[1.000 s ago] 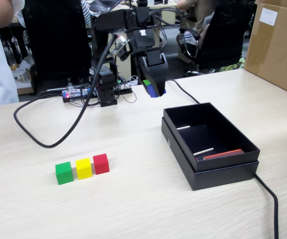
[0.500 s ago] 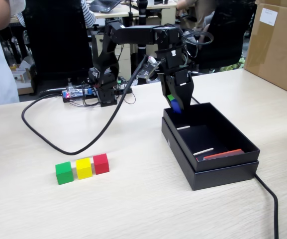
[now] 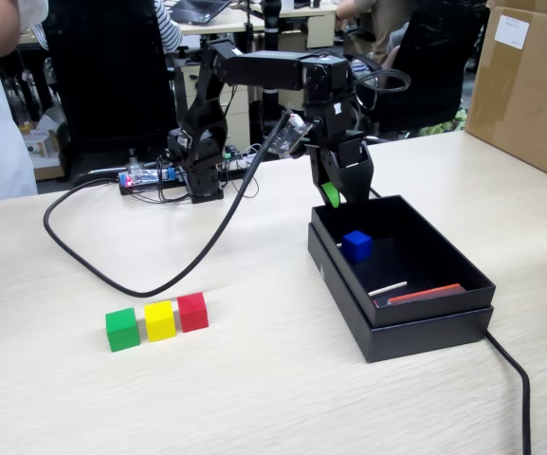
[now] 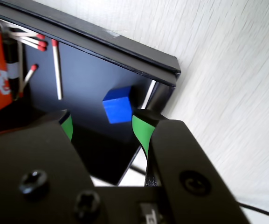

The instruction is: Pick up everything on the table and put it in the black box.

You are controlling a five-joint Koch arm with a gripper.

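A blue cube (image 3: 355,245) lies inside the black box (image 3: 415,326), near its back left corner; the wrist view shows the blue cube (image 4: 118,104) on the box floor (image 4: 83,88). My gripper (image 3: 336,197) hangs open just above the box's back rim, and in the wrist view the gripper (image 4: 101,123) has nothing between its green-padded fingers. On the table (image 3: 254,398), at the left of the fixed view, a green cube (image 3: 121,329), a yellow cube (image 3: 159,320) and a red cube (image 3: 192,311) stand in a close row.
White matchsticks (image 3: 388,287) and a red matchbox (image 3: 428,294) lie in the box. A black cable (image 3: 112,275) loops over the table from the arm's base (image 3: 197,175). Another cable (image 3: 515,379) runs off the front right. A brown carton (image 3: 529,85) stands at the right edge.
The arm carried the blue cube right, over the box. The gripper opened and the cube dropped onto the box floor.
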